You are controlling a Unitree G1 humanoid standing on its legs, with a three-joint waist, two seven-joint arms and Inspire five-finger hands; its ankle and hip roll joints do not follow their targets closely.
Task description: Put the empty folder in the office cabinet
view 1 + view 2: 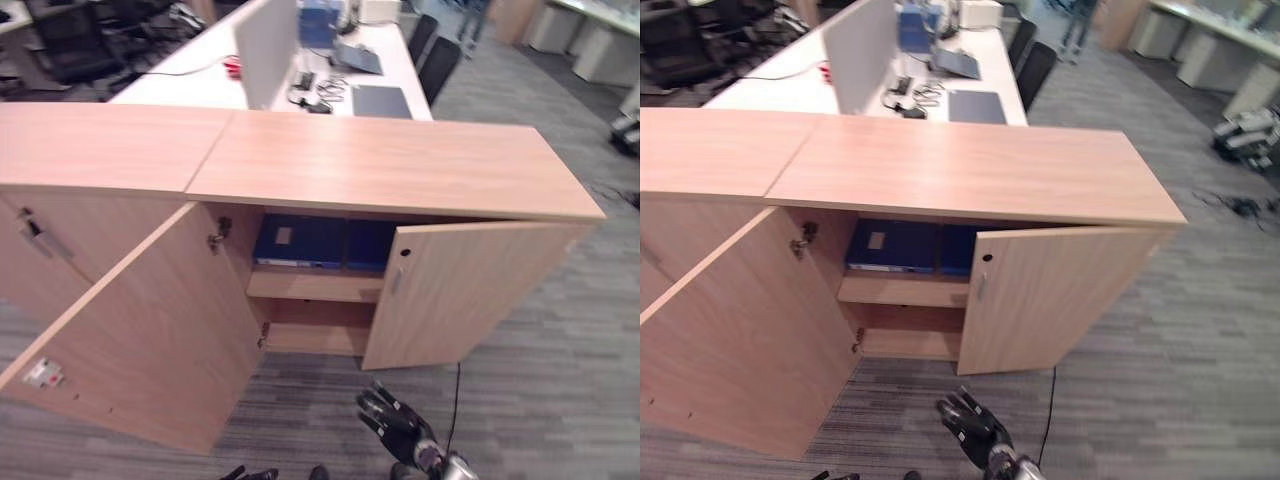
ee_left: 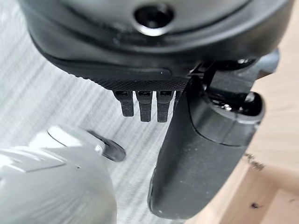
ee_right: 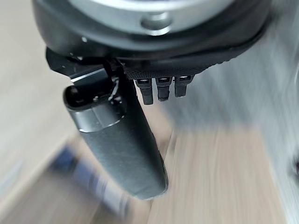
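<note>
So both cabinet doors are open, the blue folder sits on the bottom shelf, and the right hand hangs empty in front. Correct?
Not quite: the blue folder sits on the upper shelf, not the bottom one, as the left eye view shows. Both cabinet doors are open, and the right hand hangs empty in front.

Right hand [image 1: 400, 425]: dark fingers on a silver-grey wrist; left hand [image 2: 201, 154]: glossy black thumb, textured palm edge, one recessed screw.

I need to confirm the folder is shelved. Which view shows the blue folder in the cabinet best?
The left eye view: the blue folder lies on the upper shelf between the open doors. The right eye view shows it likewise; the right wrist view gives a blurred blue streak.
</note>
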